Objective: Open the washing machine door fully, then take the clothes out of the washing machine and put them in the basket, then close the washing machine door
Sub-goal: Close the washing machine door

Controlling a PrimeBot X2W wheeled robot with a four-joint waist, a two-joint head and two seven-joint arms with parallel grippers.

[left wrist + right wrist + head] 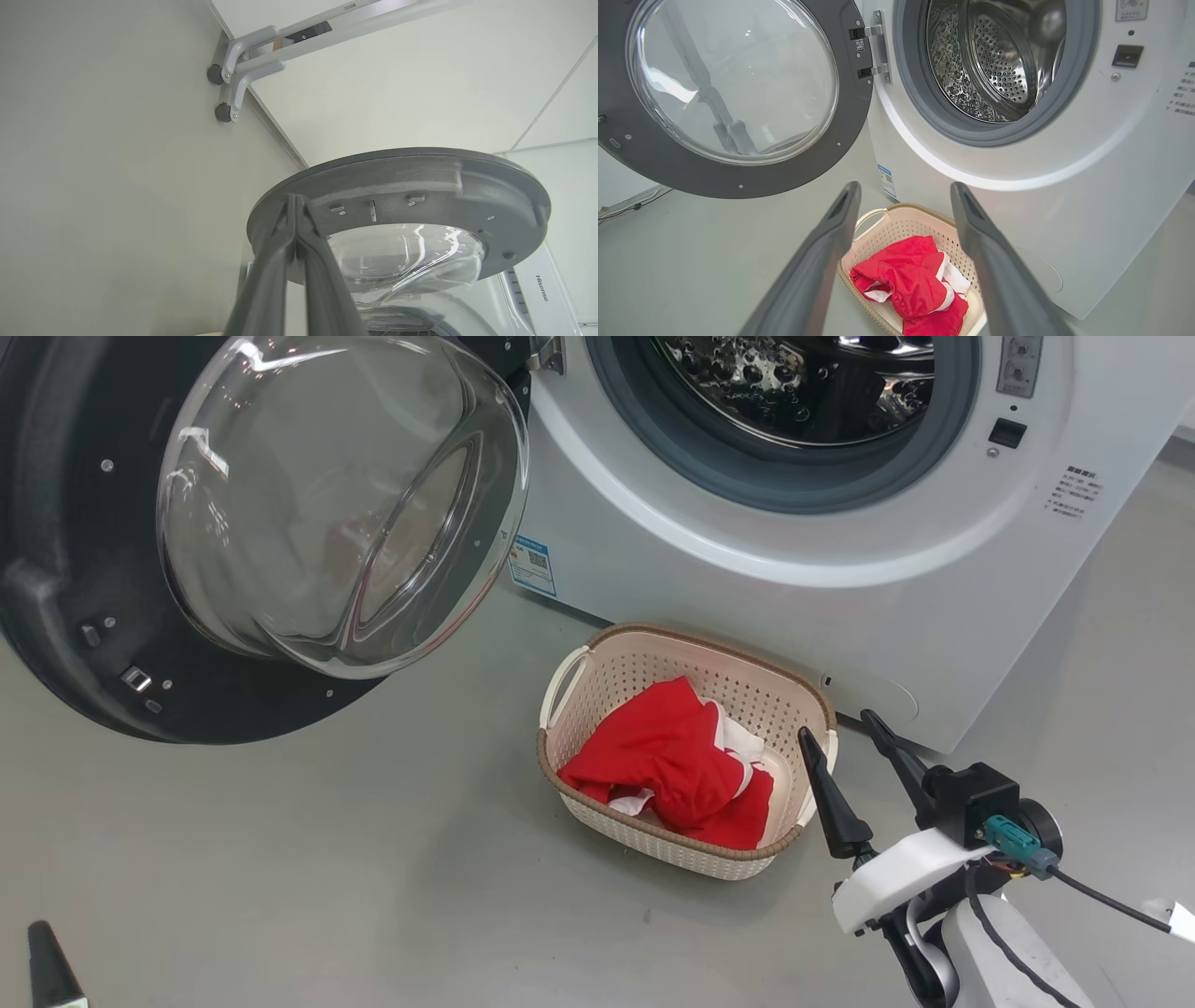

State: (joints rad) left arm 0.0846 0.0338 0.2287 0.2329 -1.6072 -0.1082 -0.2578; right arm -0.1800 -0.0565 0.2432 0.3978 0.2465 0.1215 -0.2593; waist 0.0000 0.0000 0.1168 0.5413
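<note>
Nearest the camera, the robot's left gripper [294, 199] is clenched on nothing, fingers pressed tip to tip and pointing at the rim of the washing machine door [56, 569]. From the wrist view it is hard to say whether the tips touch that rim or hang just short of it. At lower right the right gripper [837, 726] is released, its two long fingers spread wide and empty just beside the basket [681, 633]. The basket sits on the grey floor [373, 859] close against the front of the washing machine [747, 569], and the clothes [667, 756] lie heaped inside it, red over white. The visible stretch of the drum [994, 60] shows bare steel, so unloading looks finished and closing the door appears to be the step in hand. Doing it well means pushing with the closed fingers on the dark ring near its free edge, far from the hinge [878, 46], and following the arc until the catch meets the latch slot [1006, 432]. The door hangs wide, its glass bowl [327, 504] bulging towards the basket. Its lower edge seems to ride above the brown rim, while the right arm is best drawn back. Open floor to the left offers room.
</note>
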